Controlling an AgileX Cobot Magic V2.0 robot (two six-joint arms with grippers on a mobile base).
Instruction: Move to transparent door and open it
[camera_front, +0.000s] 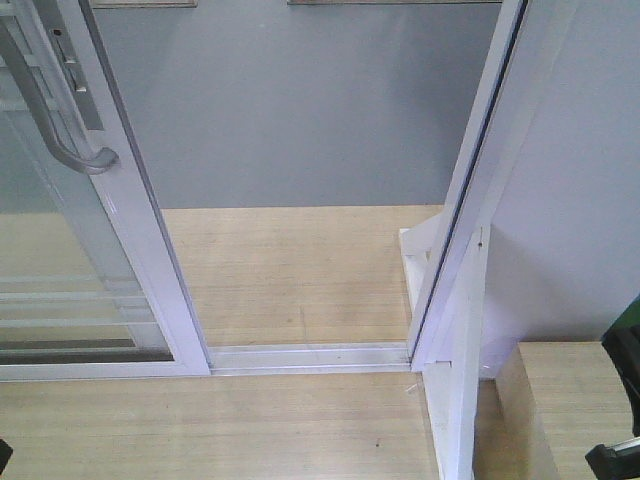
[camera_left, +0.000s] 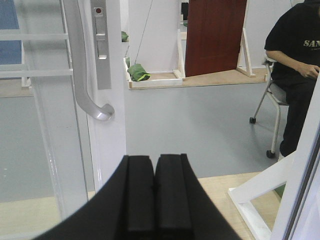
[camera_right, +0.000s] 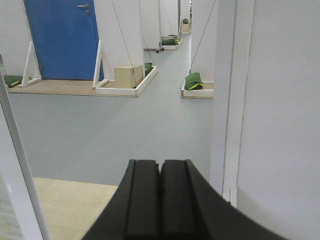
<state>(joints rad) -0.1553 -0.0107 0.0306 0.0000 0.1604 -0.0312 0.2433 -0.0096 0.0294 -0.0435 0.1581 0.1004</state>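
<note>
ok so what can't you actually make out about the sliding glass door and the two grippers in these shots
- Transparent white-framed sliding glass door: its top and left side are cut off by the front view's edges.
- Curved silver-grey pull handle: its upper end runs off the left wrist view's top edge.
- Left black gripper and right black gripper: fingers closed together, empty; bases cut off by the bottom edges.
- Seated person in black: head cut off.

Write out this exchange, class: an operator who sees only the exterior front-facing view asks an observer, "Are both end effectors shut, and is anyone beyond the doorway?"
Observer: The left end effector is shut, pads together, holding nothing.
Operator: And the right?
Observer: The right end effector is shut too, pointing through the opening.
Operator: Anyone beyond?
Observer: Yes, a person in black sits on a chair past the transparent door.
</note>
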